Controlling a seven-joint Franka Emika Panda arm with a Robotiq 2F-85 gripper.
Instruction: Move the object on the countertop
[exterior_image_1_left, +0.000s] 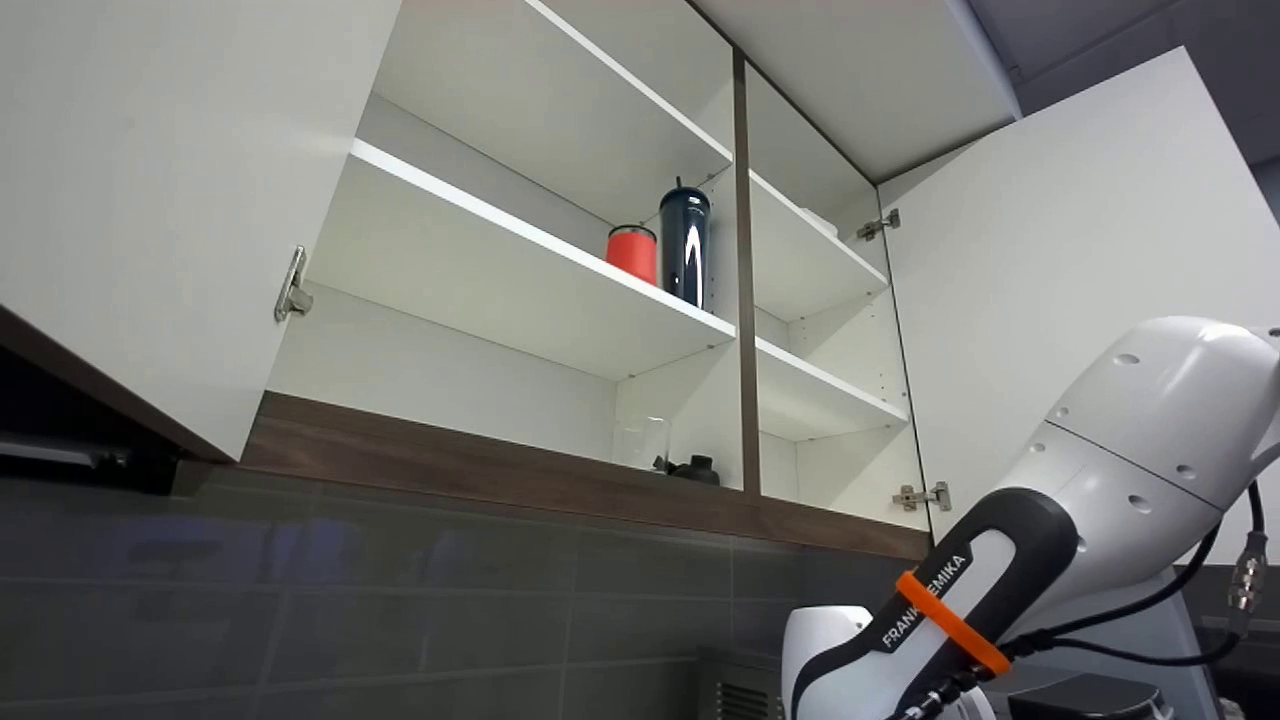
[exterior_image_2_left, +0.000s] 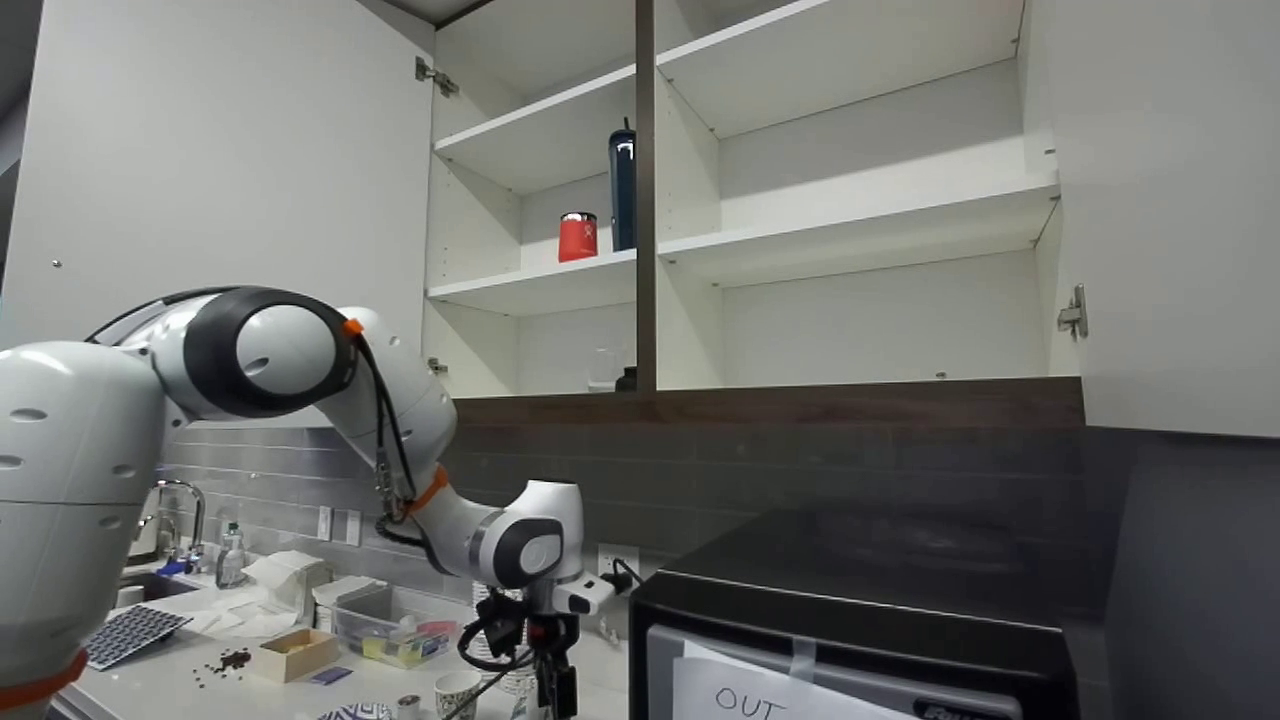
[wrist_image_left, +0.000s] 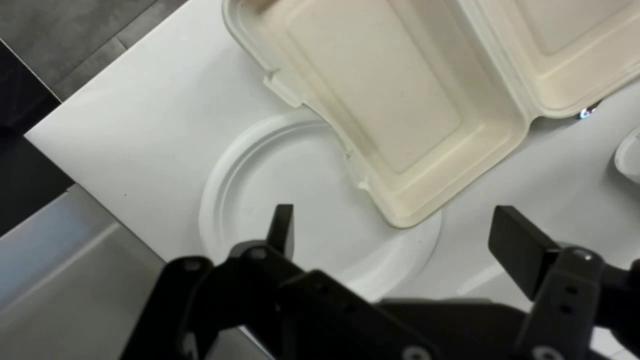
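Observation:
In the wrist view, an open beige clamshell container (wrist_image_left: 380, 85) lies on the white countertop (wrist_image_left: 150, 150). One corner of it overlaps a round white plate (wrist_image_left: 310, 200). My gripper (wrist_image_left: 392, 212) is open, its two black fingers wide apart with nothing between them. It is above the plate and the container's near corner; its height over them is hard to tell. In an exterior view the gripper (exterior_image_2_left: 556, 670) points down beside the black microwave; the plate and container do not show there. Which object the task means cannot be told.
The black microwave (exterior_image_2_left: 850, 570) stands beside the arm. Behind the gripper are a patterned cup (exterior_image_2_left: 457, 690), a clear bin (exterior_image_2_left: 395, 625) and a small wooden box (exterior_image_2_left: 295, 655). Open cabinets above hold a red cup (exterior_image_1_left: 632, 255) and a dark bottle (exterior_image_1_left: 685, 245).

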